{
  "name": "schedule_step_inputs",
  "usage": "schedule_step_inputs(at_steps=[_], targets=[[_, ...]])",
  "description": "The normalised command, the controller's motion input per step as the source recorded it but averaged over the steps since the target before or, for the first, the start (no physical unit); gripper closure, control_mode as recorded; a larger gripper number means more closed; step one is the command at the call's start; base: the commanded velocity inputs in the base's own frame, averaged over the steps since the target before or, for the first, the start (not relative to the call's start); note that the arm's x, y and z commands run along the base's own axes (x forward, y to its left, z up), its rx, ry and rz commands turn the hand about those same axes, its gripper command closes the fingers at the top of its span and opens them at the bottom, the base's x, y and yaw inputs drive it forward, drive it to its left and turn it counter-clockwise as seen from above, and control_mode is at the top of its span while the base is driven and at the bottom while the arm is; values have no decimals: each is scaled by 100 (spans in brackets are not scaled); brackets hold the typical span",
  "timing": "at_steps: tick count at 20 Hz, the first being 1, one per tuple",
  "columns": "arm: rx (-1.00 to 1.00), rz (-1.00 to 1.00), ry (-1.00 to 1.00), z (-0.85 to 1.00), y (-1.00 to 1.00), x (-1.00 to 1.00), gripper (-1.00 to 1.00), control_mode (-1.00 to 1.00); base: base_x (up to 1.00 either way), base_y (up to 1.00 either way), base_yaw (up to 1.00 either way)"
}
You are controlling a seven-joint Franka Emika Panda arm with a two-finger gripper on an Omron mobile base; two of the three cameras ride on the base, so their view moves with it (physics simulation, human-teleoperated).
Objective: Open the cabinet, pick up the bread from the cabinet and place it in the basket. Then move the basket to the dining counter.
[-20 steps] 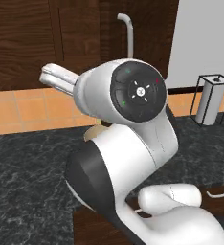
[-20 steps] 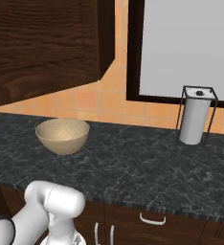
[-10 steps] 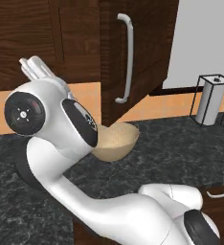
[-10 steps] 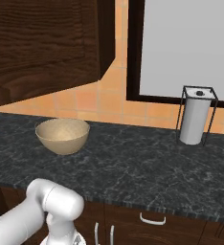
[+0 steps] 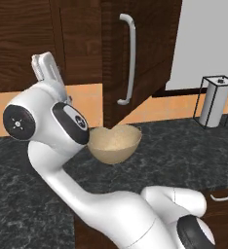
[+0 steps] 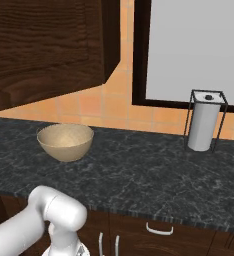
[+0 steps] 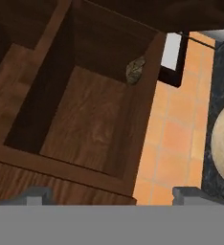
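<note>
Basket (image 6: 65, 141) on black counter (image 6: 139, 175), left of paper towel holder (image 6: 204, 122); bread (image 7: 135, 70) inside cabinet (image 7: 85, 110).

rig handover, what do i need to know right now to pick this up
Claw: open, holding nothing, pointed into the cabinet.
Cabinet: door swung open, bar handle facing the left base camera.
Bread: small loaf on the cabinet's bottom shelf, against the side wall, not yet touched.
Basket: empty, on the black stone counter below the cabinet; paper towel holder stands further right.
Done: opening the door.
Left: grasp the bread, drop it in the basket, carry the basket to the dining counter.
</note>
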Motion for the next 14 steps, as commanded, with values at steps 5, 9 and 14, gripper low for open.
schedule_step_inputs(at_steps=[5,9,14], targets=[[31,-17,-7,0,-7,48,-100,-100,0,0,0],[29,-23,-11,-26,0,36,-100,-100,0,0,0],[27,-26,-11,-14,6,7,-100,-100,0,0,0]])
